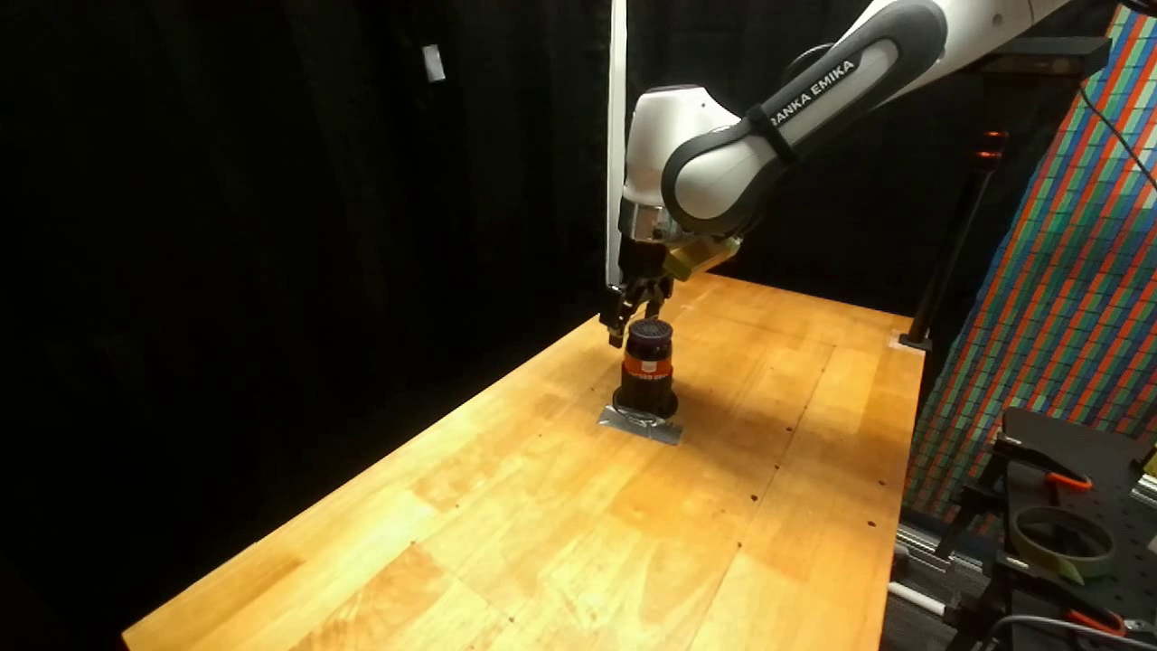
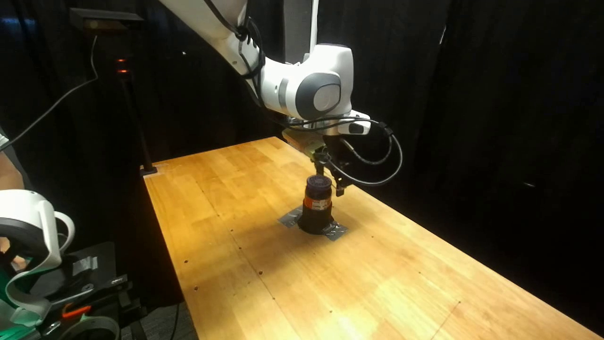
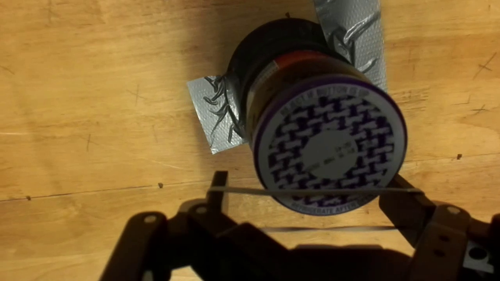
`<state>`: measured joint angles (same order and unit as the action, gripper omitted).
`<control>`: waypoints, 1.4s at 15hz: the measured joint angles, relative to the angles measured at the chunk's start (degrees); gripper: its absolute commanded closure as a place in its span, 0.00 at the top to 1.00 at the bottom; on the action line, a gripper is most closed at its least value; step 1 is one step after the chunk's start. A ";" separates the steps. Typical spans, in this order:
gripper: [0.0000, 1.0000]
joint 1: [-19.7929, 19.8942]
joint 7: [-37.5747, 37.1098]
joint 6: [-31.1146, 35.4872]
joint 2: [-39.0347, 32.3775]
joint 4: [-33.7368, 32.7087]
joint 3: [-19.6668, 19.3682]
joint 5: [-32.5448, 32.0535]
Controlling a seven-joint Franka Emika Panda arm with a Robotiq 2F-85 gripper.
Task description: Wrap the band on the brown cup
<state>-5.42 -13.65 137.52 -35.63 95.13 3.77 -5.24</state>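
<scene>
The brown cup, a jar with a dark purple-patterned lid, orange label and black base, stands upright on the table in both exterior views and the wrist view. My gripper is open, its fingers spread wide. A thin band is stretched around both fingers, in two strands. The near strand crosses over the lid's lower edge in the wrist view; the other lies beyond the lid. In both exterior views the gripper is just above and beside the lid. Contact with the cup cannot be told.
Silver tape holds the cup's base to the wooden table. A thin dark post stands at the table's far corner. A side cart carries a tape roll. Black curtains hang behind.
</scene>
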 measured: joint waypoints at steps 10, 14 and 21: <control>1.00 0.00 0.63 -4.47 -1.03 -0.90 -0.35 2.46; 1.00 0.01 1.57 -7.82 1.17 -0.28 -0.34 3.88; 1.00 1.93 8.25 -9.72 6.05 6.32 1.35 12.09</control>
<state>-3.49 -5.40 127.80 -29.58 101.45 5.13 6.85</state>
